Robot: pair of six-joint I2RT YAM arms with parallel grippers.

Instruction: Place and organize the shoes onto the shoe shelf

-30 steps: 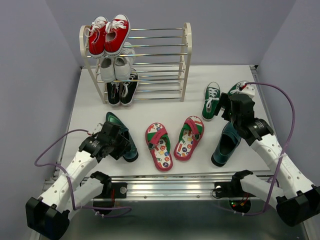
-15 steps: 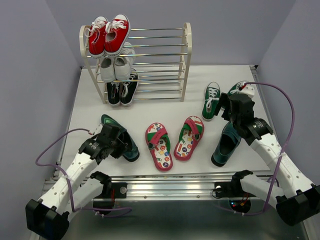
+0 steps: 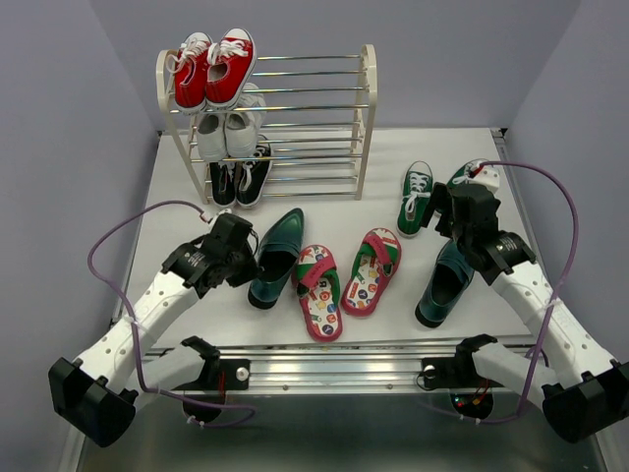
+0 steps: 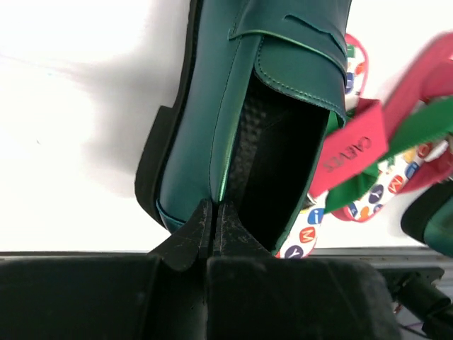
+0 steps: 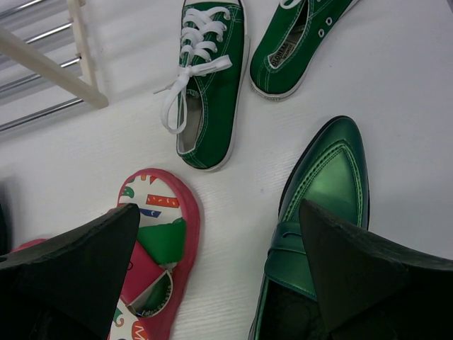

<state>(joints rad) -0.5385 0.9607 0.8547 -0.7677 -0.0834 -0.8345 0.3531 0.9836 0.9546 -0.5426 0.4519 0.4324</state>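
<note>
My left gripper [image 3: 243,258] [image 4: 214,211] is shut on the side wall near the heel of a dark teal slip-on [image 3: 277,254] [image 4: 212,106], whose toe points toward the shoe shelf [image 3: 366,118]. That shoe is held up off the table beside the left red flip-flop [image 3: 320,293] [image 4: 357,145]. The other flip-flop [image 3: 371,270] [image 5: 157,248] lies just right of it. My right gripper [image 3: 454,228] [image 5: 219,237] hangs open above the gap between that flip-flop and the second teal slip-on [image 3: 442,285] [image 5: 325,184]. Two green sneakers [image 3: 416,197] [image 5: 211,92] [image 5: 297,39] lie beyond it; in the top view the right arm partly hides the far one.
On the shelf's left half sit red sneakers [image 3: 214,69] on top, white ones [image 3: 226,130] in the middle, black ones [image 3: 239,179] at the bottom. Grey walls close in on both sides. A metal rail [image 3: 334,369] runs along the near edge.
My left gripper has closed on the teal slip-on and carried it right and away, turning it toe-first toward the shelf, beside the left flip-flop. The right arm has not moved.
</note>
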